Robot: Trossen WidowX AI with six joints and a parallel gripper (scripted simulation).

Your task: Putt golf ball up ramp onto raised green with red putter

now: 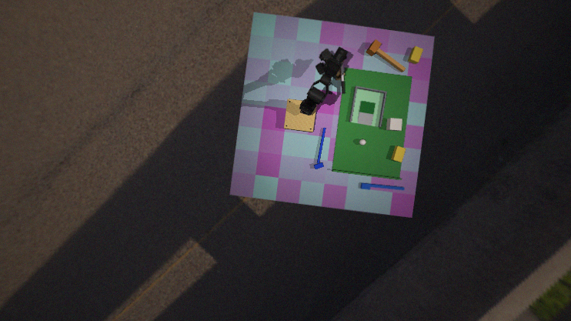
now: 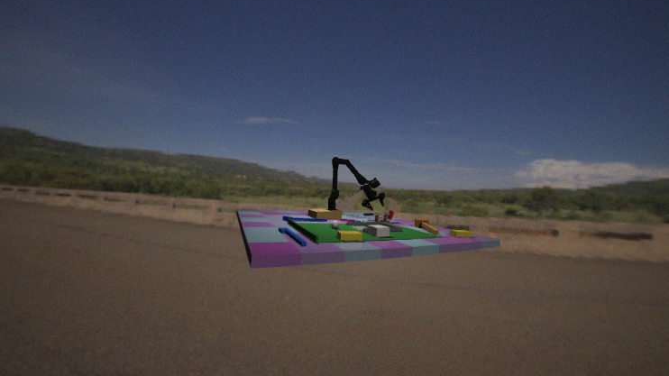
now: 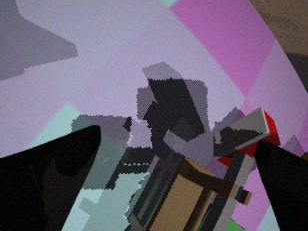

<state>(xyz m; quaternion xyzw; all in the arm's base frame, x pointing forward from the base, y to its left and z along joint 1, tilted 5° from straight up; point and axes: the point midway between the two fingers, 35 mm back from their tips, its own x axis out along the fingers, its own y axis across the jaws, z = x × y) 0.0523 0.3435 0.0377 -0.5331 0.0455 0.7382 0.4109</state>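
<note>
The red putter has a grey shaft (image 1: pixel 342 85) (image 3: pixel 239 171) and a red head (image 2: pixel 390 215) (image 3: pixel 271 128). It rests on a brown wooden stand (image 1: pixel 338 74) (image 3: pixel 181 201). In the overhead view the arm hides its head. My gripper (image 1: pixel 333 55) (image 2: pixel 374 202) (image 3: pixel 180 141) is open and empty, above the table near the stand. In the wrist view the putter head is beside the right finger. The white golf ball (image 1: pixel 362 142) (image 2: pixel 334 224) lies on the green mat (image 1: pixel 349 157). The raised green (image 1: pixel 366 107) is inside grey walls, with a grey ramp (image 1: pixel 365 118) on the ball's side.
A white block (image 1: pixel 394 124) (image 2: pixel 378 230) and a yellow block (image 1: pixel 398 154) (image 2: pixel 349 235) stand by the mat's right side. An orange mallet (image 1: pixel 389 59) and another yellow block (image 1: pixel 415 55) lie beyond it. Blue putters lie left of the mat (image 1: pixel 321 147) and near the front (image 1: pixel 382 186).
</note>
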